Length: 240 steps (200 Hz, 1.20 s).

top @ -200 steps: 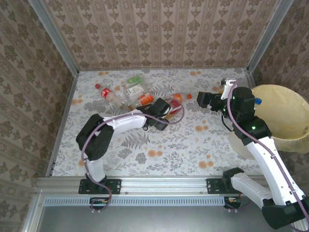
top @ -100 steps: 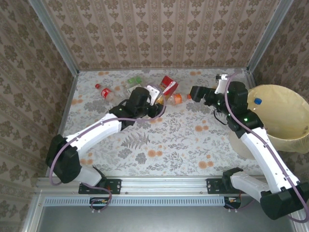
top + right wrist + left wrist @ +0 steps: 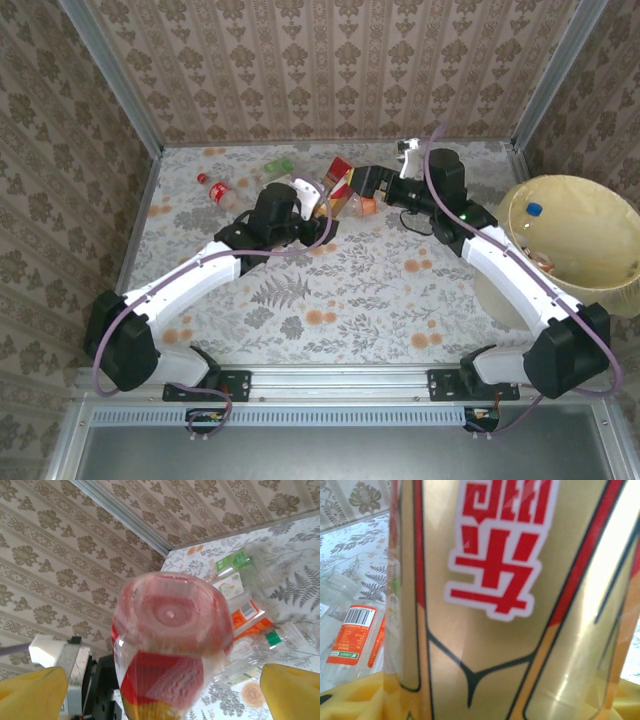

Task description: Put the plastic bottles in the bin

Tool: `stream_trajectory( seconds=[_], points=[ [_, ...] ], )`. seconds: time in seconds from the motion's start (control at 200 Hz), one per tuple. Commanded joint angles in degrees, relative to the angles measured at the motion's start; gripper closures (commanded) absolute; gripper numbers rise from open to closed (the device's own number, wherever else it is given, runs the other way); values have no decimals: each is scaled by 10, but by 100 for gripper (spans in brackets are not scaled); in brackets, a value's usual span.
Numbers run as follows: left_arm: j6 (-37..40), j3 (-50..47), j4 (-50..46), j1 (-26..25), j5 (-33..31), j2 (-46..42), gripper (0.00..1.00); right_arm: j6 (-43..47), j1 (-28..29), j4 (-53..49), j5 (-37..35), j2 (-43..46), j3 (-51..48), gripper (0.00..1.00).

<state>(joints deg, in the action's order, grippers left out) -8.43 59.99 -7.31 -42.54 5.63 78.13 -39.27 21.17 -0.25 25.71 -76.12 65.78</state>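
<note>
Swinging back from the bin (image 3: 590,225), my right pincer (image 3: 360,185) now gapes wide either side of the red-labelled bottle (image 3: 343,176), which my left pincer (image 3: 320,193) has raised, clamped, above the desk: a handover looks ready.

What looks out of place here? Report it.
The red-and-gold bottle hangs off the table, clamped in the left fingers, its base poking between the open right fingers. Nothing looks spilled.
</note>
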Motion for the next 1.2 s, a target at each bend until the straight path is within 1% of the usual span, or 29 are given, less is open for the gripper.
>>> stream_trajectory(
  seconds=[0.0, 0.06, 0.09, 0.245, 0.285, 0.405, 0.515, 0.655, 0.695, 0.725, 0.81, 0.83, 0.845, 0.9, 0.915, 1.01, 1.075, 1.15, 1.195],
  points=[
    [-9, -4, 28, 3, 28, -13, 60, -34, 6, 33, 16, -23, 32, 0],
    [-10, -2, 31, 2, 33, -11, 60, -36, 9, 30, 15, -32, 44, 0],
    [-10, -3, 34, 2, 36, -10, 60, -37, 12, 27, 11, -52, 49, 0],
    [-12, 0, 37, 1, 43, -3, 60, -49, 16, 18, -6, -78, 59, 1],
    [-9, 3, 36, 1, 42, 0, 60, -52, 17, 23, -2, -82, 56, 4],
    [2, 14, 28, -8, 32, 11, 60, -60, 21, 36, 10, -90, 53, 19],
    [5, 24, 22, -9, 29, 21, 60, -63, 21, 45, 5, -85, 45, 33],
    [-1, 34, 14, -9, 31, 33, 58, -56, 20, 41, -5, -67, 38, 43],
    [-7, 38, 11, -8, 34, 34, 55, -51, 20, 35, -11, -62, 36, 45],
    [-12, 39, 12, -6, 41, 36, 49, -45, 18, 28, -18, -56, 34, 47],
    [-27, 39, 13, 4, 54, 33, 22, -27, 10, 3, -45, -40, 31, 49],
    [-29, 38, 14, 6, 57, 32, 17, -22, 7, -4, -53, -40, 30, 49],
    [-32, 37, 15, 7, 58, 30, 14, -19, 5, -9, -59, -23, 30, 50],
    [-39, 31, 21, 14, 65, 21, 6, -3, -3, -27, -76, -4, 30, 50],
    [-41, 27, 26, 16, 69, 18, 1, 1, -6, -33, -81, 0, 30, 51],
    [-69, -1, 70, 34, 97, -10, 0, 37, -21, -69, -116, 33, 36, 52],
    [-99, -26, 109, 57, 112, -28, 0, 62, -30, -92, -139, 57, 40, 52],
    [-131, -48, 133, 81, 108, -44, 0, 80, -48, -107, -159, 86, 42, 52],
    [-148, -56, 136, 91, 88, -51, 0, 86, -59, -117, -171, 103, 44, 52]
  ],
)
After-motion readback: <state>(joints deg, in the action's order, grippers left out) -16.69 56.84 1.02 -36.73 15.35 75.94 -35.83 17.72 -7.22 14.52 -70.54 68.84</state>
